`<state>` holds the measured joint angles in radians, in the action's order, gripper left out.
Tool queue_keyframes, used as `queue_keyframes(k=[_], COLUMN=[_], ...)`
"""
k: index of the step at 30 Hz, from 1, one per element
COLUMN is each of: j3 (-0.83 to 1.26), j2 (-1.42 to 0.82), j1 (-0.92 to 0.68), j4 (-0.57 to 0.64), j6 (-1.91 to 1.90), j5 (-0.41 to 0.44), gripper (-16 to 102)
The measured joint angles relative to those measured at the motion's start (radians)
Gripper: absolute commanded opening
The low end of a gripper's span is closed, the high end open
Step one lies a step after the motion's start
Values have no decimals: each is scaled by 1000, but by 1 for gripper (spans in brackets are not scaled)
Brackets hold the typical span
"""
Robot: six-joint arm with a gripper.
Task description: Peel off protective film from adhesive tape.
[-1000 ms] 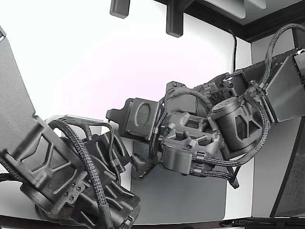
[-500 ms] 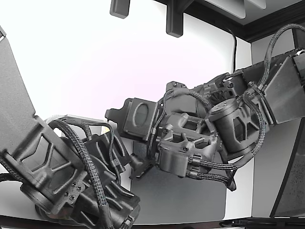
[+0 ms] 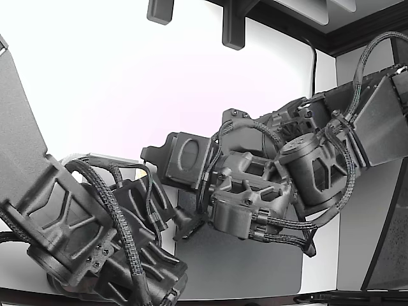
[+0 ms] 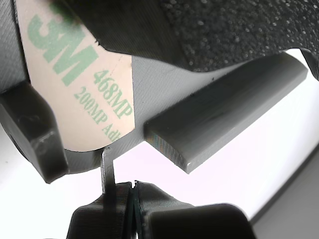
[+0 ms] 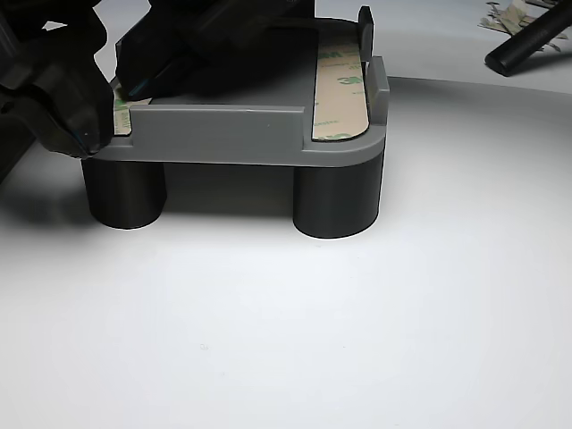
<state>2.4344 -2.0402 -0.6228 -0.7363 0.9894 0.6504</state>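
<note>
Closest to the wrist camera, the fingers (image 4: 130,201) are pressed together with no visible gap, and a thin sliver of liner tab (image 4: 106,167) stands left of the seam between them, in front of the left finger. That tab leads up to the rounded end of the protective film (image 4: 84,79), a tan strip printed with green 3M lettering, lying flat on the grey fixture (image 4: 164,84). A grey bar (image 4: 224,107) of the fixture runs just beside the strip. In the other view, the same fixture (image 5: 228,134) stands on two dark cylindrical legs (image 5: 338,192) on the white table (image 5: 295,331). A second film-covered tape strip (image 5: 340,94) lies along its edge, while the dark gripper body (image 5: 54,76) covers the opposite corner. Farther off, the exterior view shows two black arms (image 3: 268,185) crowded together over a grey mat (image 3: 248,261).
</note>
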Motion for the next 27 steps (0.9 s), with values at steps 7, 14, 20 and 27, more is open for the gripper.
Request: queue_keyframes(k=[7,14,20,27], j3=[-3,-6,-11,-11], j2=[5,12,17,18], j1=[-2,-2,-5,-8], j4=[-3,-6,-6,-6], j6=[-3,-8,-11,-15], j5=[5,5,8,12], gripper=[-11,-11,-11,-11])
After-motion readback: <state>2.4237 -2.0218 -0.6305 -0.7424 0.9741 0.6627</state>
